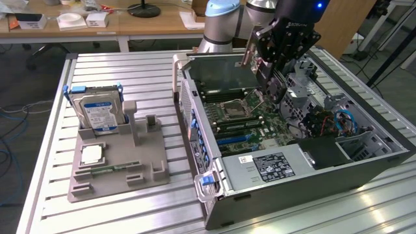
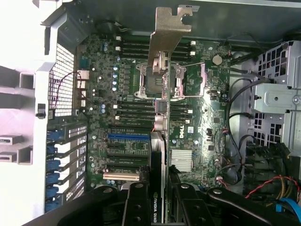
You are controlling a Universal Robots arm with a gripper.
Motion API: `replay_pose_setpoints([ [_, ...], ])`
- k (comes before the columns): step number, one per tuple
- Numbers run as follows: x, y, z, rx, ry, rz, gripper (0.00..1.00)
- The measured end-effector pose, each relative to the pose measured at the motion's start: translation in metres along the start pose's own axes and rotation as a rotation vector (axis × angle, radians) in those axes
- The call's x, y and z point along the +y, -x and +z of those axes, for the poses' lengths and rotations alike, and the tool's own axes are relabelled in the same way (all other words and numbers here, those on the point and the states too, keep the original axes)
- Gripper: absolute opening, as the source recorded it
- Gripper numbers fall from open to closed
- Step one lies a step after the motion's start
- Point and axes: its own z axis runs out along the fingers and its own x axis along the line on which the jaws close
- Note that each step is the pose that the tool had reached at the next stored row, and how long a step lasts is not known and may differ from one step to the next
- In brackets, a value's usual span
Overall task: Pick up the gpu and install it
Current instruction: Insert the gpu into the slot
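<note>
Gpu [image 2: 160,150] pinched edge-on by the fingers [image 2: 136,203] of the gripper [image 2: 160,190], silver bracket [image 2: 168,33] at its far end, held over the motherboard [image 2: 117,117] in the open computer case [image 1: 364,170].

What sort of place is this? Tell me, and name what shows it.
Probably a robotics lab: a robot arm holds a gpu over an open computer case on a slatted metal table, with office desks behind.
</note>
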Motion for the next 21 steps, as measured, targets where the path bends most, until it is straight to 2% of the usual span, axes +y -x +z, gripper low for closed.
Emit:
replay_pose_setpoints([
  [21, 0.0, 0.0, 0.0001, 0.0032, 0.0001, -0.072, 0.26],
])
